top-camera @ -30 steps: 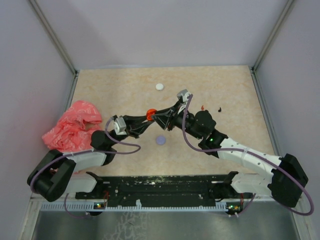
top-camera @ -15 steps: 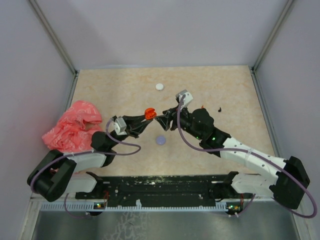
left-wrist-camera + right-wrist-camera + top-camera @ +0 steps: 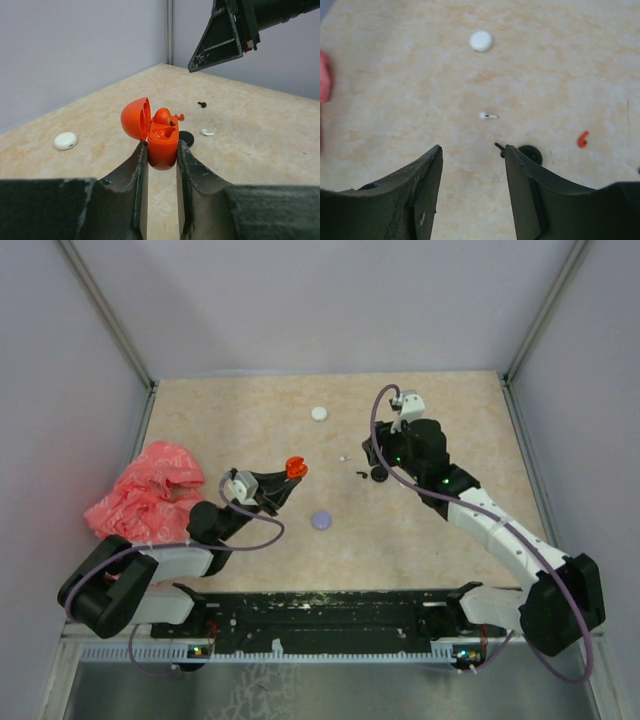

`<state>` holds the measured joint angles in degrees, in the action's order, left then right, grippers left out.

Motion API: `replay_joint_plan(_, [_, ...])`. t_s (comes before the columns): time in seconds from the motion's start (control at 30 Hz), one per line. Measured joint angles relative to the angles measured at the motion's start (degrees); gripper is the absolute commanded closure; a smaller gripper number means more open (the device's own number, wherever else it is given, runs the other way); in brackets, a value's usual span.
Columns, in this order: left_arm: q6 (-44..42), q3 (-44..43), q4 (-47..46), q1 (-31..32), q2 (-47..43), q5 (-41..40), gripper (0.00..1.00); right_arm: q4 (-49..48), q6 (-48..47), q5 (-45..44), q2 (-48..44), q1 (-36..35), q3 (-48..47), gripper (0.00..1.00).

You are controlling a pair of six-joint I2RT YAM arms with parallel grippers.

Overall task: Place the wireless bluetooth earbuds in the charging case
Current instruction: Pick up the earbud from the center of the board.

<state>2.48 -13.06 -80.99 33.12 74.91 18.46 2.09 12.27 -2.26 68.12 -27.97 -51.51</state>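
One white earbud point(image 3: 488, 116) beyond right fingers point(image 3: 426, 190)

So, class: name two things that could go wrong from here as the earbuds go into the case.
The open orange plastic charging case is pinched only at its lower body by the left gripper, so pushing an earbud in might tip it. The tiny black stemmed earbud lies beside a black round disc; the open right gripper might nudge the disc or flick the earbud away.
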Motion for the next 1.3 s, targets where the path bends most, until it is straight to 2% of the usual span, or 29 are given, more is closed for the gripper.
replay_joint_plan(0.3, [-1.2,0.0,3.3,0.0,0.0,-1.4,1.0,0.9,-0.3,-0.9,14.5,12.3,-0.5,0.51])
replay_joint_plan(0.7, [-3.4,0.0,3.9,0.0,2.2,-1.5,1.0,-0.1,-1.2,-4.2,33.9,15.7,-8.8,0.61])
replay_joint_plan(0.9, [-3.9,0.0,3.9,0.0,3.1,-1.3,1.0,0.2,-1.6,-5.6,38.5,15.8,-12.8,0.69])
replay_joint_plan(1.0, [-3.9,0.0,3.9,0.0,3.5,-1.3,1.0,0.7,-1.7,-5.9,40.0,15.8,-14.1,0.7])
replay_joint_plan(1.1, [-3.9,0.0,3.9,0.0,3.9,-1.2,1.0,1.5,-1.8,-5.9,40.4,15.8,-14.2,0.71])
replay_joint_plan(1.3, [-3.9,0.0,3.9,0.0,4.2,-1.2,1.0,3.4,-1.8,-5.9,40.4,15.8,-14.2,0.78])
